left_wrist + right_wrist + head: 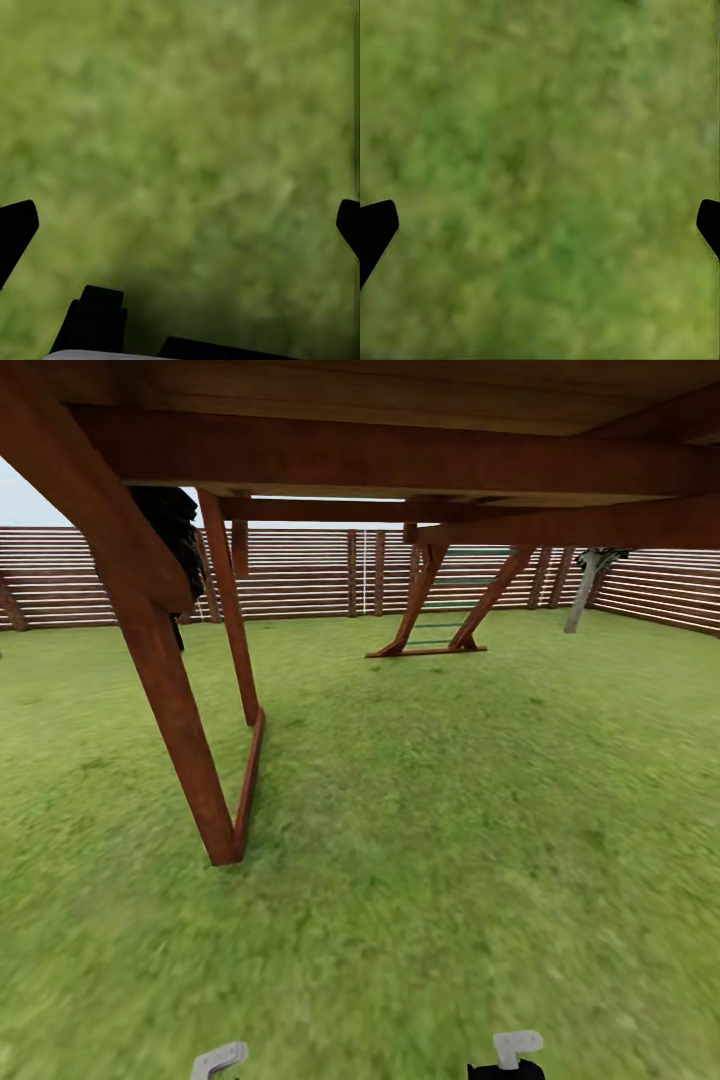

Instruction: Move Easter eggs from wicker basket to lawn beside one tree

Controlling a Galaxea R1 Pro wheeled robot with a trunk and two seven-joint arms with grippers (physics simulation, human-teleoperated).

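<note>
You are looking out from under the red-brown wooden playset (180, 730), with green lawn (420, 810) all around.

Your left gripper (180, 225) and right gripper (540, 225) are both hanging over bare grass, each with its fingers spread wide apart and holding nothing. The playset's slanted legs are standing on the grass to your left, and its ladder (445, 610) is leaning farther ahead. A tree (588, 585) with a pale trunk is standing far off on the right, by the brown slat fence (300, 575). A dark bush (175, 530) is peeking out behind the left leg.
</note>
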